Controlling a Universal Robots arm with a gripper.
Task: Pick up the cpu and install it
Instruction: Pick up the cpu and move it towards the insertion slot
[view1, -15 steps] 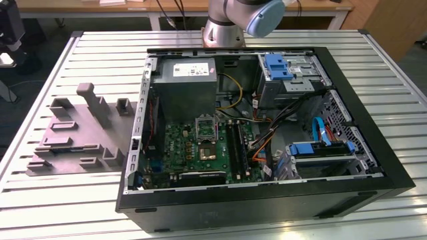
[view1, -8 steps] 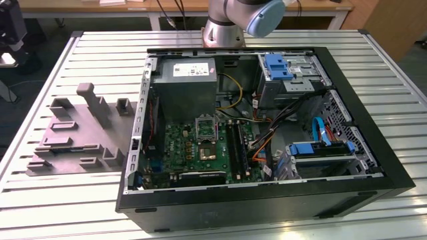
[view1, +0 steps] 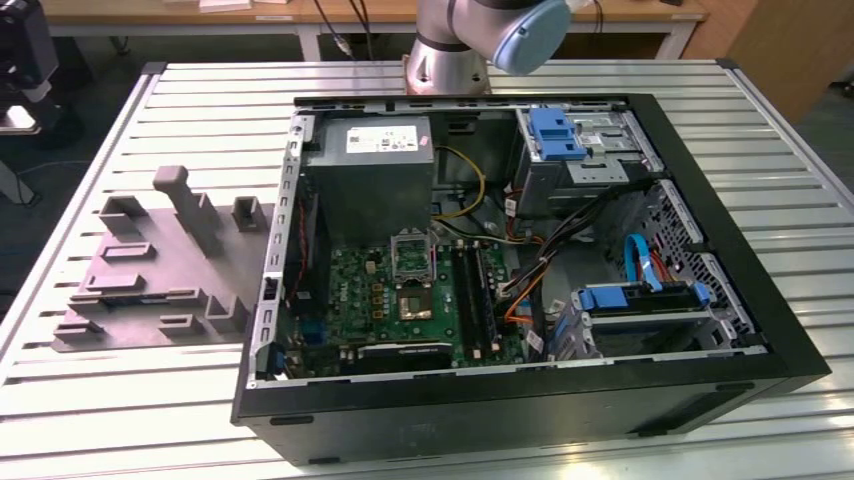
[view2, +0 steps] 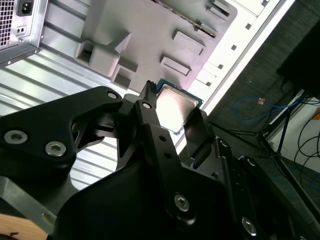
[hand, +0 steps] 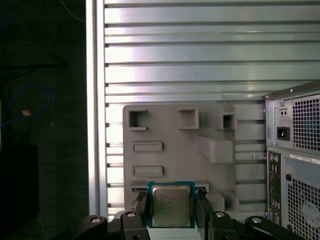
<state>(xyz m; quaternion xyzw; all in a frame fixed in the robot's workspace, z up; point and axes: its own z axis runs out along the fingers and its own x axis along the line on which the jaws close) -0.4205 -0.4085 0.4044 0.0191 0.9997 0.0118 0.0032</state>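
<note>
The cpu (hand: 171, 205) (view2: 172, 107), a small square chip with a pale metal top and green rim, sits between the black fingers (hand: 141, 206) of my gripper (hand: 171, 209) (view2: 172, 114), which is shut on its two opposite edges. In both wrist views the chip hangs well above the grey-purple tray (hand: 175, 140) (view2: 145, 35). In the exterior view the tray (view1: 147, 280) lies on the slatted table to the left of the open computer case. The motherboard socket (view1: 408, 292), with its metal frame raised, is inside the case below the grey power supply (view1: 378, 170).
The open black case (view1: 534, 380) holds drive cages with blue clips (view1: 554, 130), cables and memory slots. Its rear panel (hand: 295, 150) stands close beside the tray. The arm's base (view1: 454, 45) is behind the case. The table edge (hand: 95, 125) runs along the tray's other side.
</note>
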